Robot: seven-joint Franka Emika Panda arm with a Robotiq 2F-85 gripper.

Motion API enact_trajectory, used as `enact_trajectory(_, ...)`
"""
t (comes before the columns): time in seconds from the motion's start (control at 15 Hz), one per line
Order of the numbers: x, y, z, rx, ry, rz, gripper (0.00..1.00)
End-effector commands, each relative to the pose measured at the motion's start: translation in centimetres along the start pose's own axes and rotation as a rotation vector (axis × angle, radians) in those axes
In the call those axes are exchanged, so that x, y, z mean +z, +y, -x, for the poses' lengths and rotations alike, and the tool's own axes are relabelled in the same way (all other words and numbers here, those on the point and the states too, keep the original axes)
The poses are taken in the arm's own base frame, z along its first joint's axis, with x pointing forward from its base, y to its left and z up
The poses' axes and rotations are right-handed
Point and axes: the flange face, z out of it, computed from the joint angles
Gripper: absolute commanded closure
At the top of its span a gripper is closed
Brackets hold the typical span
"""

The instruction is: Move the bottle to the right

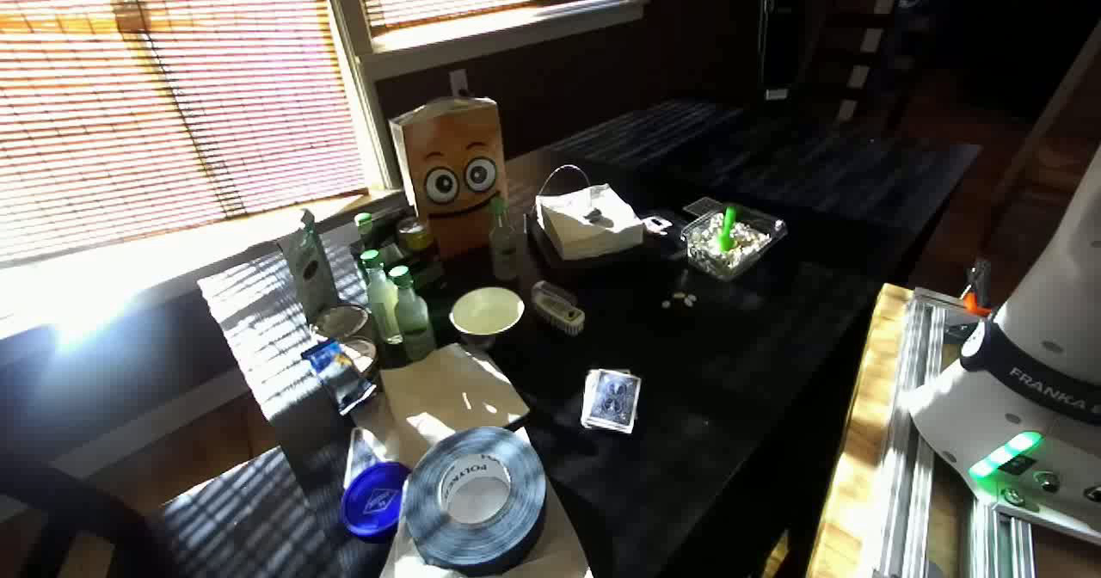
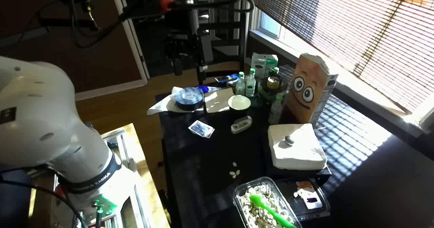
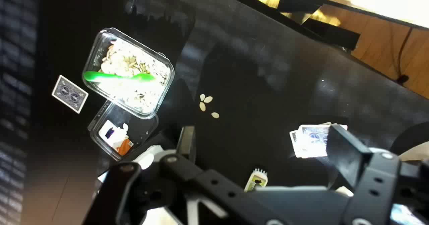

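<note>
The bottle (image 1: 504, 247) is small, slim, pale and see-through with a green cap. It stands upright in front of the tall cardboard box with a face (image 1: 456, 174), and is much shorter than it. The bottle (image 2: 276, 111) also shows beside the box (image 2: 307, 89) in an exterior view. It is not visible in the wrist view. My gripper (image 2: 190, 74) hangs high above the table, well apart from the bottle. In the wrist view its fingers (image 3: 263, 136) are wide apart with nothing held between them.
Several green-capped bottles (image 1: 413, 316) cluster near a pale bowl (image 1: 487, 311). A brush (image 1: 559, 310) lies near the bottle, and a white-topped box (image 2: 296, 146) stands beside it. Cards (image 1: 612, 400), a tape roll (image 1: 473, 501) and a seed tray (image 2: 264, 204) with a green spoon also lie around.
</note>
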Motion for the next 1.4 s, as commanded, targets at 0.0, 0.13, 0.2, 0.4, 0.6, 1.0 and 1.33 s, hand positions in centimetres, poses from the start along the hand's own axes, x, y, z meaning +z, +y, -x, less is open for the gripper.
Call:
enact_trajectory(0.0,0.0,0.0,0.0,0.0,-0.001,0.0,0.0)
enact_trajectory(0.13,0.0,0.0,0.0,0.0,-0.001,0.0,0.0)
enact_trajectory(0.2,0.0,0.0,0.0,0.0,-0.001,0.0,0.0)
enact_trajectory(0.4,0.0,0.0,0.0,0.0,-0.001,0.0,0.0)
enact_trajectory(0.6,-0.2,-0.5,-0.8,0.033,-0.001,-0.034,0.0)
enact_trajectory(1.0,2.7,-5.8,-9.5,0.333,0.025,-0.23,0.0)
enact_trajectory(1.33,7.9,-6.8,-15.7,0.55,0.028,-0.234,0.0)
